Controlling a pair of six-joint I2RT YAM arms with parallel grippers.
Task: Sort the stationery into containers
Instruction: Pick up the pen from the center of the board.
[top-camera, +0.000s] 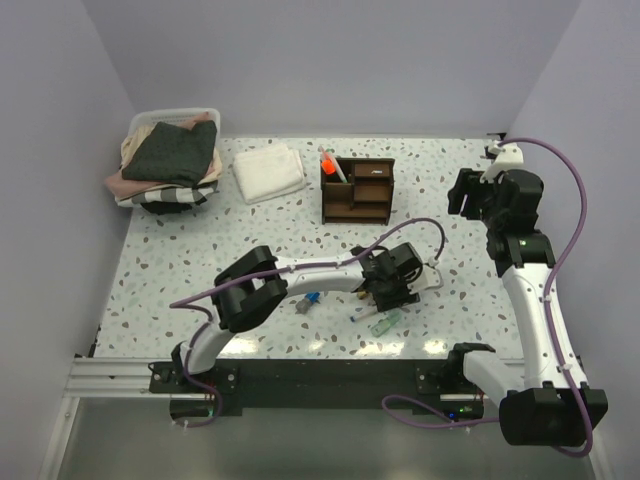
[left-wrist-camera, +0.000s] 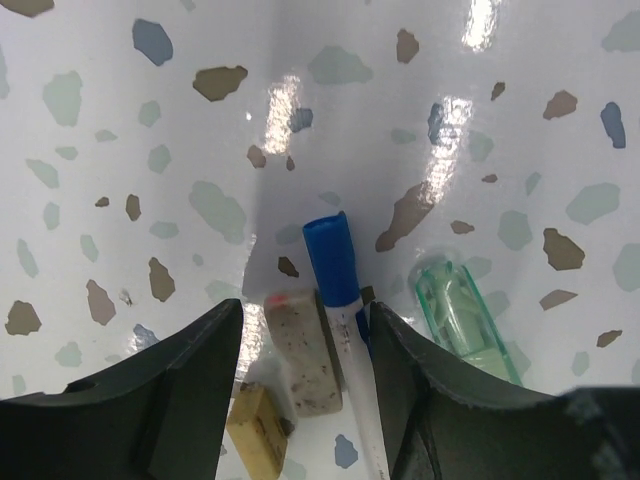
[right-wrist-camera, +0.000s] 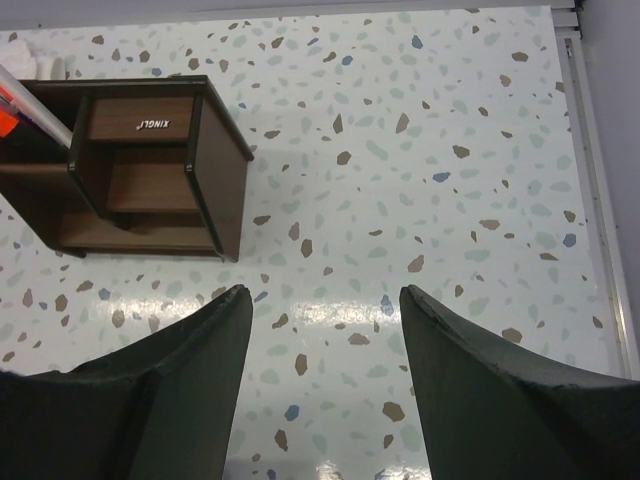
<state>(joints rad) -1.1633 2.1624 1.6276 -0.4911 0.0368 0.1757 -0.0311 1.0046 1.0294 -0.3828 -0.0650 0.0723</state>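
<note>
Near the arms' edge of the speckled table (top-camera: 180, 260), the left gripper (left-wrist-camera: 305, 308) hangs low over a cluster of loose stationery. Its dark fingers (left-wrist-camera: 190, 400) are partly apart and clamped on nothing. Between them lie a blue-capped marker (left-wrist-camera: 330, 262) and a speckled grey eraser (left-wrist-camera: 302, 352), side by side and touching. The marker's white barrel runs just beside one finger, and a sliver of table shows between the eraser and the other finger. A tan eraser (left-wrist-camera: 258, 430) lies at the grey one's near end. A clear green piece (left-wrist-camera: 462, 318) lies outside the gap on the marker's side, partly hidden by that finger. To the left of the cluster and apart from it, a small blue-grey bit (top-camera: 308, 302) lies alone.

Farther out on the right, the right gripper (right-wrist-camera: 322, 292) hovers above the table with its fingers spread wide, holding and touching nothing.

Beyond stands the dark brown organiser (top-camera: 357, 190). Its tall back-left compartment holds an orange highlighter (top-camera: 328, 160) and a white pen (top-camera: 339, 173), both leaning. Left of it lies a folded white cloth (top-camera: 268, 172), and in the far left corner sits a white bin (top-camera: 170, 112) piled with folded clothes.
</note>
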